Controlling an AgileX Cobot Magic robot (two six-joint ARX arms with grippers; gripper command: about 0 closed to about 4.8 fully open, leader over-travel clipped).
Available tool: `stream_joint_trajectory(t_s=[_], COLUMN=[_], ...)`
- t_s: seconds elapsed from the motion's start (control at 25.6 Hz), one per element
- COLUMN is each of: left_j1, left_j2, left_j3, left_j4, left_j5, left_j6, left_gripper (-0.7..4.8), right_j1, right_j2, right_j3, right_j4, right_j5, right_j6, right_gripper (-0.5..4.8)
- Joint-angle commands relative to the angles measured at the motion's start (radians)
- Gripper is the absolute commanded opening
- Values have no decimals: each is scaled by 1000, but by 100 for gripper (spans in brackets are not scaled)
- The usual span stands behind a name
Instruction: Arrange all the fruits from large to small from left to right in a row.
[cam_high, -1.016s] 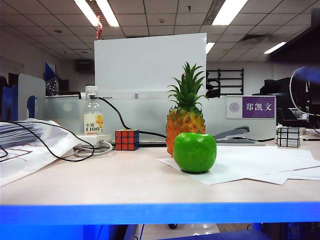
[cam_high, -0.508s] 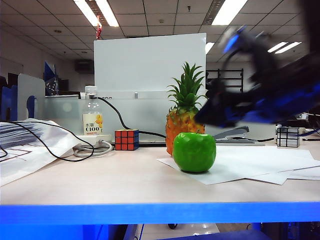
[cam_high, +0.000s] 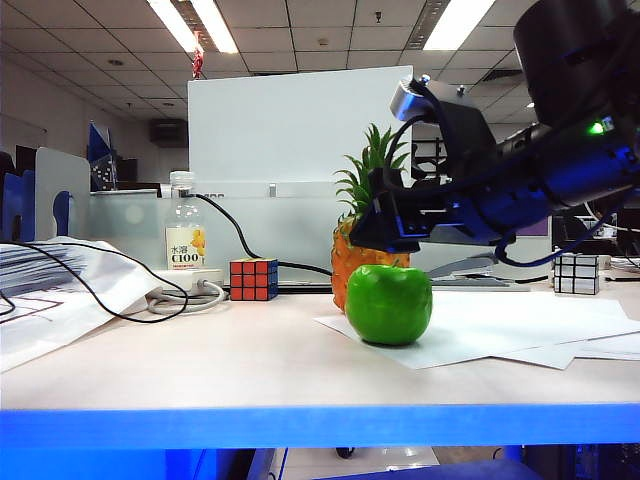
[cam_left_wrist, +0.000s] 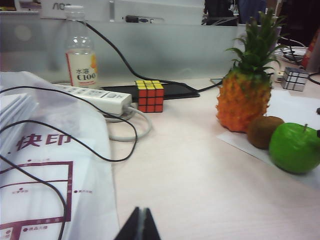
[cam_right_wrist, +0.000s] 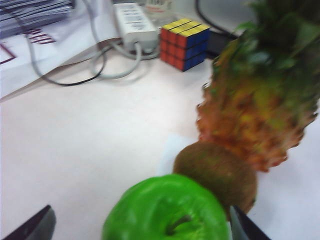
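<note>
Now the right claw (cam_right_wrist: 140, 225) hangs spread wide over the glossy green apple (cam_right_wrist: 167, 210), stem up; fuzzy brown kiwi (cam_right_wrist: 217, 172) touching it, pineapple (cam_right_wrist: 260, 100) upright; left claw (cam_left_wrist: 138, 225) clenched above the counter (cam_left_wrist: 190, 165).

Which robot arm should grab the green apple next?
Probably the right: the right gripper hangs open just above the green apple, a finger on each side. The left gripper is shut, far away.

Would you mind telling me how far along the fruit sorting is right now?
Nothing is sorted: pineapple, kiwi and apple sit clustered together. In hand: the right claw, open, hovers over the apple. The left claw is shut, away from them. The whole row remains.
</note>
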Motion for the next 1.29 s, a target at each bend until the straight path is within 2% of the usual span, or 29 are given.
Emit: stream_joint_trajectory(t_s=[0.04, 0.66, 1.29], left_j1=[0, 0, 0], left_j2=[-2, -2, -2], left_j3=[1, 1, 1], left_j4=[13, 25, 32], left_j5=[0, 0, 0], left_j6=[1, 5, 5], left_gripper=[-5, -5, -5], right_j1=[2, 3, 3], right_j2=[2, 152, 165], right_j3=[21, 52, 53], right_j4=[-17, -35, -50], right_j5=[34, 25, 28], right_j6=[-26, -24, -24], right_gripper=[479, 479, 479])
